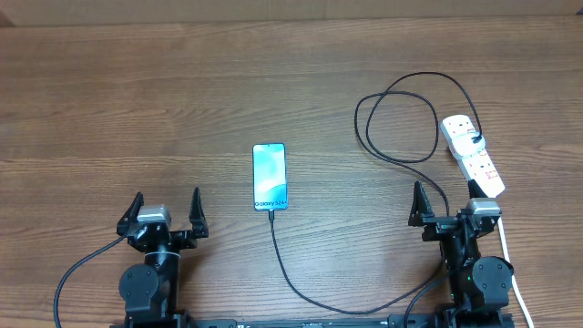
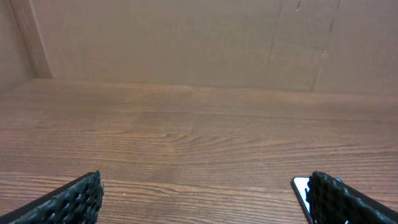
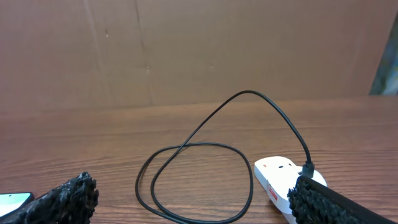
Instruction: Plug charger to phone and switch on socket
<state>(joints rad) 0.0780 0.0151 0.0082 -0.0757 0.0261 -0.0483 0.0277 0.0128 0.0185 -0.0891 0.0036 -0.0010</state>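
The phone [image 1: 270, 176] lies face up in the middle of the table, its screen lit blue-white. The black charger cable [image 1: 271, 226] meets the phone's near short edge, runs toward me, then loops right to a black plug [image 1: 475, 139] seated in the white power strip [image 1: 483, 169]. My left gripper [image 1: 167, 199] is open and empty, left of and nearer than the phone. My right gripper [image 1: 445, 193] is open and empty, just in front of the strip. The right wrist view shows the cable loop [image 3: 249, 92] and the strip [image 3: 273, 177]. The left wrist view shows my open left gripper [image 2: 205, 199] and a phone corner [image 2: 300, 186].
The strip's white cord [image 1: 510, 264] runs down the right side past my right arm. A brown cardboard wall [image 2: 199, 37] stands along the far edge of the wooden table [image 1: 137, 100].
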